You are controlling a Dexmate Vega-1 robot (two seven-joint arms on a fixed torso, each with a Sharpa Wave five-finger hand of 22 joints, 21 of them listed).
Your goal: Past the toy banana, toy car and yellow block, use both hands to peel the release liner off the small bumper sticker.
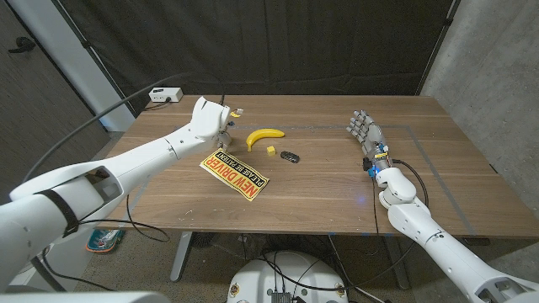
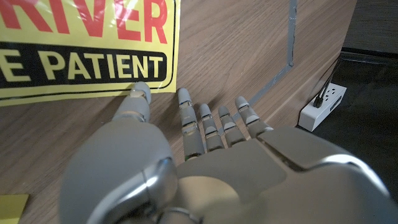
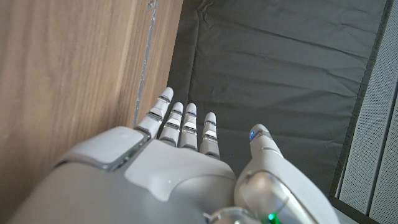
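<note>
Yellow rectangular bumper sticker (image 1: 233,174) with red and black lettering: lies flat on the bench, left of centre, nearest of the items, turned at a slant. Its far-left end is just beside the robot's left hand (image 1: 210,124); in the left wrist view the sticker's edge (image 2: 87,50) sits right at that hand's fingertips (image 2: 142,91), though whether they touch cannot be told. The robot's right hand (image 1: 365,130) is well apart from it, on the far right of the bench.

Small dark toy car (image 1: 290,156): on the bench, just right of and beyond the sticker.

Small yellow block (image 1: 270,151): just left of the car, between the car and the banana.

Yellow curved toy banana (image 1: 264,135): beyond the block, just right of the left hand.

Brown wood-grain bench (image 1: 320,198): a grey tape line (image 1: 438,168) runs along its right part. A black curtain (image 1: 295,42) hangs behind; a grey wall panel (image 1: 497,76) stands at the right. A white power strip (image 1: 164,95) rests at the far-left corner.

Left hand, white and grey: over the bench at the sticker's far-left end, fingers extended and slightly apart, holding nothing.

Right hand, grey: fingers straight and close together, thumb apart, holding nothing; it stands beside the bench surface in the right wrist view (image 3: 186,168).
</note>
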